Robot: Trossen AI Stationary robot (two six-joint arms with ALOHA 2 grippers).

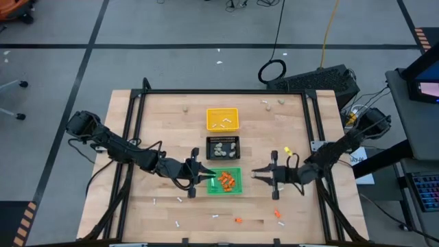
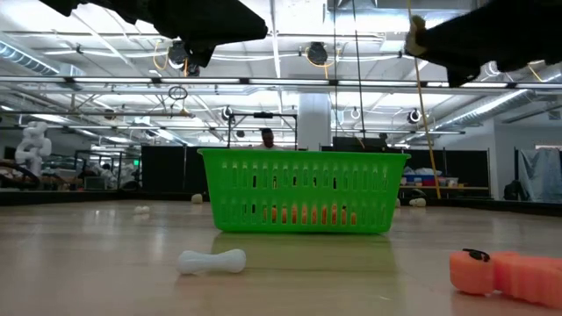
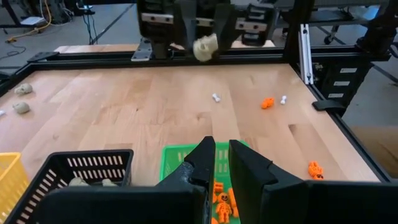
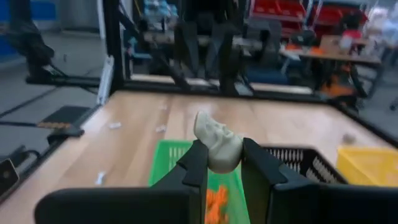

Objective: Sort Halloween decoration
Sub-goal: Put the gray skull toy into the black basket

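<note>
Three square trays stand in a row down the table's middle: yellow (image 1: 222,119) with white sticks, black (image 1: 223,147) with beige-grey lumps, green (image 1: 225,181) with orange bits. More small pieces lie loose on the wood. My left gripper (image 1: 204,177) hovers at the green tray's left edge; its fingers (image 3: 222,163) are a narrow gap apart and hold nothing. My right gripper (image 1: 255,173) is just right of the green tray, shut on a beige-grey lump (image 4: 217,146). My right gripper pinches the beige-grey lump (image 4: 219,154) between its two fingertips. The fingers lie about level and point toward the table's left. The lump (image 3: 205,46) is lifted clear of the table and sticks out above the fingertips.
Loose white sticks (image 1: 180,200) and orange bits (image 1: 238,220) lie near the table's near edge, and beige lumps (image 1: 280,101) near the far edge. The low view shows a white stick (image 2: 212,261) and an orange bit (image 2: 500,272) in front of the green tray (image 2: 303,190).
</note>
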